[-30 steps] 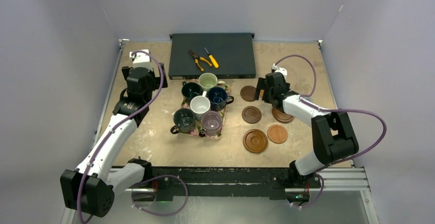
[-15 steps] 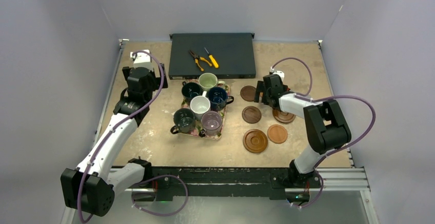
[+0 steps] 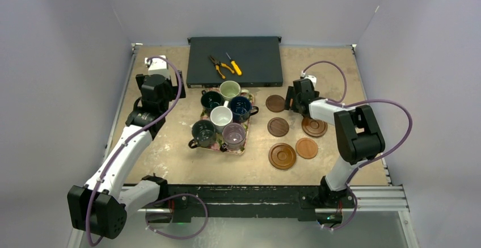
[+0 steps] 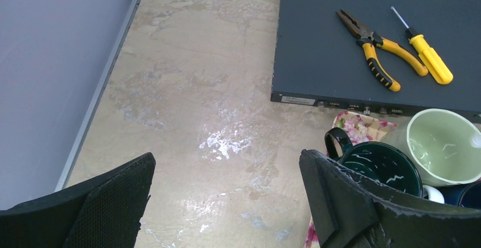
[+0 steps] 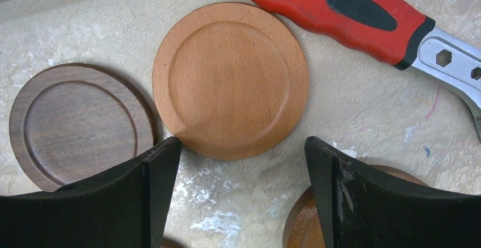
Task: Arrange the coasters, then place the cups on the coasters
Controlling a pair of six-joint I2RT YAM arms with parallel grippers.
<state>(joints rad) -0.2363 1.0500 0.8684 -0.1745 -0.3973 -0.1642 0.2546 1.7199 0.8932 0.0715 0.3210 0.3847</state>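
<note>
The right jaws stand apart with nothing between them, low over the coasters on the right half of the counter. A tan coaster [image 5: 231,80] lies flat just ahead of them, its near rim reaching into the gap. A dark coaster [image 5: 79,124] touches it on the left, and a red-handled tool [image 5: 334,9] lies just beyond it. Being round, it has no long axis to line up with, but it looks wider than the gap, and a grip probably needs the jaws moved forward and centred. The left jaws, also apart and empty, hover near the left edge, beside the cups [image 3: 221,116] crowded on their tray [image 4: 356,127], so the right arm is much nearer.
</note>
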